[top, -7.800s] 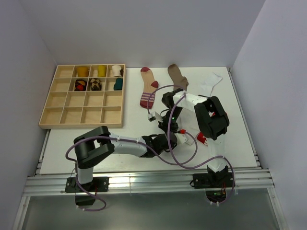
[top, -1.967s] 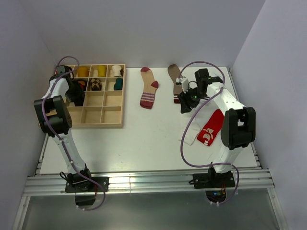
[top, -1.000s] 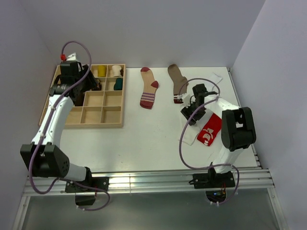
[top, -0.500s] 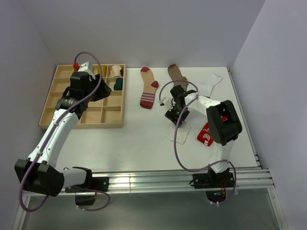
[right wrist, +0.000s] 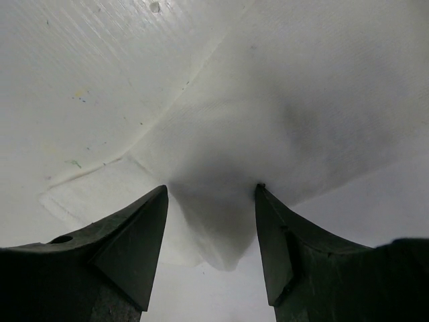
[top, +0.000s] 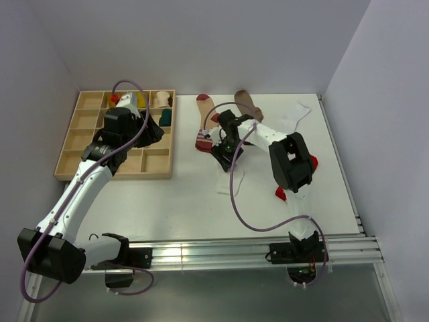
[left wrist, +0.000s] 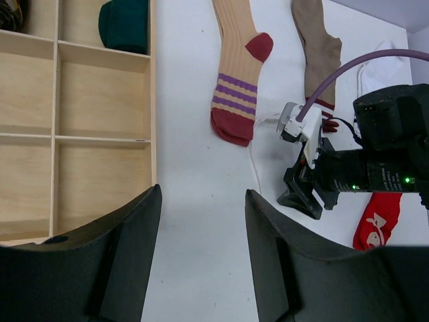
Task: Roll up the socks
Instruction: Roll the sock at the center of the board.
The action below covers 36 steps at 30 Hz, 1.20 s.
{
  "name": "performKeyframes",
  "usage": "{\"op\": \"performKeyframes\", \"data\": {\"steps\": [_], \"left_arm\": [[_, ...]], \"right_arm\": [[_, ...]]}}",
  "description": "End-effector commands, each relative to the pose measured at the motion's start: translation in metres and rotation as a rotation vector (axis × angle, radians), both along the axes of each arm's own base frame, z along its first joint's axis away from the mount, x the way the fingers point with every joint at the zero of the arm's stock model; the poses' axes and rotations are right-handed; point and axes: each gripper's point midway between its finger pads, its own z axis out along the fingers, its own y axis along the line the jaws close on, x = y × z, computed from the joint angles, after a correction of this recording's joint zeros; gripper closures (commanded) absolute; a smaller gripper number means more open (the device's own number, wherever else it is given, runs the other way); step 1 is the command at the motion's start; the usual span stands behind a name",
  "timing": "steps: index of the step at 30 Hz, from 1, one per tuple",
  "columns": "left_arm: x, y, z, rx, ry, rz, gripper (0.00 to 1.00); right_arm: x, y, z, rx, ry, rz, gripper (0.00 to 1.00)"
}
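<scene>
Overhead view plus two wrist close-ups

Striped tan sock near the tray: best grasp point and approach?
Pinch the striped tan sock at its dark red cuff end, coming straight down. It lies flat and straight, and that end faces the arms with bare table around it.

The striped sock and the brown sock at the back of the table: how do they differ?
The striped sock is tan with purple bands and dark red heel and toe; the brown sock is plain brown with a striped end. The striped sock and the brown sock's end are partly hidden by the right arm. Both lie flat and unrolled on the table.
</scene>
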Motion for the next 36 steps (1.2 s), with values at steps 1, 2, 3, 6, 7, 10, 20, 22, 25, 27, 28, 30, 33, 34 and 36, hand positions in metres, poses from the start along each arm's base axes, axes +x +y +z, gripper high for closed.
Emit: {"op": "performKeyframes", "data": {"steps": [1, 2, 3, 6, 7, 10, 20, 22, 25, 27, 28, 30, 33, 34, 36], "left_arm": [[0.003, -0.007, 0.012, -0.02, -0.055, -0.029, 0.42], [0.003, -0.009, 0.01, -0.016, -0.05, -0.035, 0.42], [0.003, -0.009, 0.009, -0.015, -0.048, -0.039, 0.42], [0.003, -0.011, 0.008, -0.013, -0.049, -0.048, 0.42], [0.003, -0.013, 0.008, -0.013, -0.051, -0.055, 0.42], [0.004, -0.017, 0.013, -0.02, -0.063, -0.062, 0.42], [0.001, -0.018, 0.056, -0.03, -0.149, -0.061, 0.42], [0.002, -0.018, 0.058, -0.028, -0.151, -0.06, 0.41], [0.001, -0.019, 0.056, -0.026, -0.145, -0.065, 0.42], [0.002, -0.02, 0.053, -0.024, -0.141, -0.064, 0.41], [0.002, -0.02, 0.053, -0.023, -0.141, -0.064, 0.41], [0.002, -0.02, 0.051, -0.023, -0.138, -0.064, 0.41], [0.002, -0.021, 0.049, -0.022, -0.134, -0.069, 0.41], [0.003, -0.021, 0.047, -0.019, -0.13, -0.069, 0.41], [0.003, -0.022, 0.046, -0.018, -0.128, -0.069, 0.41]], "right_arm": [[-0.003, 0.009, 0.011, 0.06, 0.027, -0.061, 0.38], [-0.002, 0.009, 0.016, 0.07, 0.012, -0.068, 0.38], [0.0, 0.01, 0.02, 0.083, -0.008, -0.085, 0.38], [0.007, 0.004, 0.044, 0.111, -0.112, -0.093, 0.38], [0.006, -0.002, 0.058, 0.11, -0.16, -0.089, 0.38], [0.002, -0.011, 0.075, 0.105, -0.242, -0.028, 0.38], [-0.057, -0.031, 0.044, -0.008, -0.319, 0.174, 0.4], [-0.07, -0.029, 0.035, -0.022, -0.309, 0.21, 0.4], [-0.082, -0.025, 0.033, -0.029, -0.313, 0.238, 0.41], [-0.087, -0.023, 0.034, -0.023, -0.32, 0.245, 0.41], [-0.09, -0.02, 0.034, -0.019, -0.323, 0.258, 0.41], [-0.093, -0.018, 0.034, -0.018, -0.323, 0.261, 0.41], [-0.099, -0.014, 0.032, -0.02, -0.316, 0.276, 0.41], [-0.101, -0.012, 0.031, -0.017, -0.314, 0.28, 0.41], [-0.103, -0.008, 0.028, -0.022, -0.309, 0.294, 0.41]]}}
